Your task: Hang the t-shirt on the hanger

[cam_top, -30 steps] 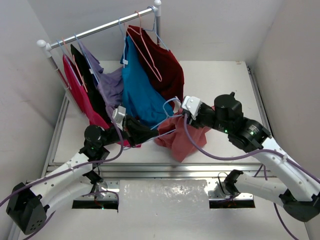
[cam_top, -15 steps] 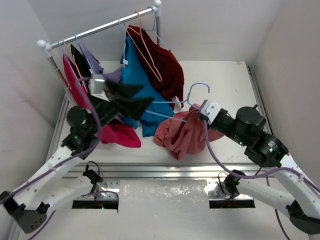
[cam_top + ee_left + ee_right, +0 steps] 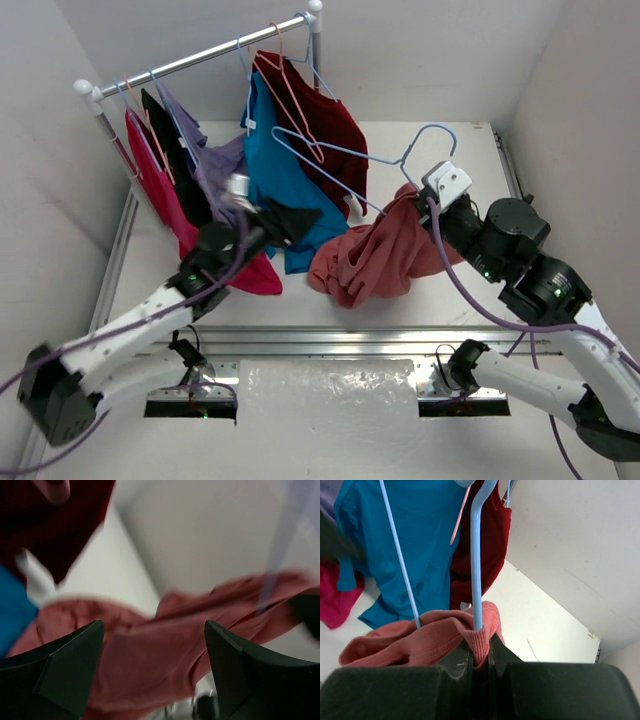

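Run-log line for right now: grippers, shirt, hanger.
left gripper: open, empty | right gripper: shut on t-shirt collar with hanger wire | t-shirt: bunched, draped below hanger | hanger: held up, hook free

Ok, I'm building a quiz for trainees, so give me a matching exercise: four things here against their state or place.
1 left end effector
2 right end effector
3 hanger
4 maroon shirt

A hanging from the rail
B open, empty
C shut on the collar of the t-shirt
D pale blue, running into the t-shirt

Pairs: 1-B, 2-C, 3-D, 4-A
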`<state>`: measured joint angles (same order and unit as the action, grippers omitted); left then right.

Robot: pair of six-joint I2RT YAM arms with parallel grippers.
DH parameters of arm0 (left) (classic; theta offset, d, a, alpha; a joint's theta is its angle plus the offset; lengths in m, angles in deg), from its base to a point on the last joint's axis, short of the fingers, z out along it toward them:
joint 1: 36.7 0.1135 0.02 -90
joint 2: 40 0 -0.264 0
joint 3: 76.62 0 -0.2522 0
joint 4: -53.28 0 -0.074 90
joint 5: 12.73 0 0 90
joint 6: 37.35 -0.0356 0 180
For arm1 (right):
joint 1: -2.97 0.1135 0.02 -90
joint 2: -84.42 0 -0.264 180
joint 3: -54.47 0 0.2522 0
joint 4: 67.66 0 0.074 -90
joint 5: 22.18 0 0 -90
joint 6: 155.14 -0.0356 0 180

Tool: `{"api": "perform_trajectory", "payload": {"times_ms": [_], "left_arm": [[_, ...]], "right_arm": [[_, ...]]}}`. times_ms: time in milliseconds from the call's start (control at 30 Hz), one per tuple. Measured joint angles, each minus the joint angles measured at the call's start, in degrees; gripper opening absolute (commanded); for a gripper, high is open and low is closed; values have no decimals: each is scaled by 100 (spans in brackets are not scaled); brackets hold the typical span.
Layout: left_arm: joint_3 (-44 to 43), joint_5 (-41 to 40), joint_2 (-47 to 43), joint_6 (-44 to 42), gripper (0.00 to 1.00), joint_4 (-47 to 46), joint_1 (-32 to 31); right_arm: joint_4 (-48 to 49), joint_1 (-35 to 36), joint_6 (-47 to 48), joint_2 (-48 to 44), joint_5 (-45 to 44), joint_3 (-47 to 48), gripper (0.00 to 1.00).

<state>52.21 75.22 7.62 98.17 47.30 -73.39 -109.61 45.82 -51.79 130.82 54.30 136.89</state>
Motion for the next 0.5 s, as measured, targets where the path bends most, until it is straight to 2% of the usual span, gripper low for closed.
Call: {"api": "perform_trajectory", "payload": {"times_ms": [100, 167, 267, 467, 500], "left_arm": [[94, 326, 1049, 68, 79, 33, -487], [92, 461, 1412, 83, 79, 46, -761], [92, 573, 1602, 92, 78, -37, -1008], [190, 708, 1641, 133, 74, -507, -1064], [227, 737, 1641, 140, 65, -562, -1064]], "right_arm": [[-63, 0, -111, 94, -2, 70, 0], [-109, 0, -164, 155, 15, 70, 0], [-157, 0, -203, 205, 22, 66, 0], [-192, 0, -260, 284, -2, 57, 0], [-195, 0, -271, 302, -2, 57, 0]]}}
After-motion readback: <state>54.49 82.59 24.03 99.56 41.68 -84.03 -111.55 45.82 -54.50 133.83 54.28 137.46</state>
